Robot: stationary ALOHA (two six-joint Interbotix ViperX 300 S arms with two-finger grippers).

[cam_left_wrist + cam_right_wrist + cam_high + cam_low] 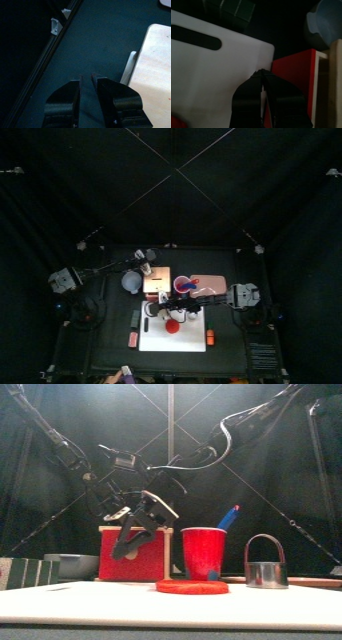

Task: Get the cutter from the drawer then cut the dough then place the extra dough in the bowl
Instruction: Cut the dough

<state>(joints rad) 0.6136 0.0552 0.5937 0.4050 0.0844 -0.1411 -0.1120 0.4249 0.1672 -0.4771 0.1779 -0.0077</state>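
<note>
Red cup holds a blue knife slanting out; any second knife is hidden. Blue-grey bowl sits left of the wooden box, contents hidden below its rim. Drawer interior not visible. Cutter stands upright right of the cup, outside the box. Red dough lies flat on the white board. Right tool hangs before the red drawer front, jaws together, empty. Left tool is over bare bench beside the box, jaws all but closed, empty.

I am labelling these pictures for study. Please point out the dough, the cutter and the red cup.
dough (193, 587): front view, middle of the disc's near edge.
cutter (266, 574): front view, its round metal wall.
red cup (205, 554): front view, middle of its side.
</note>
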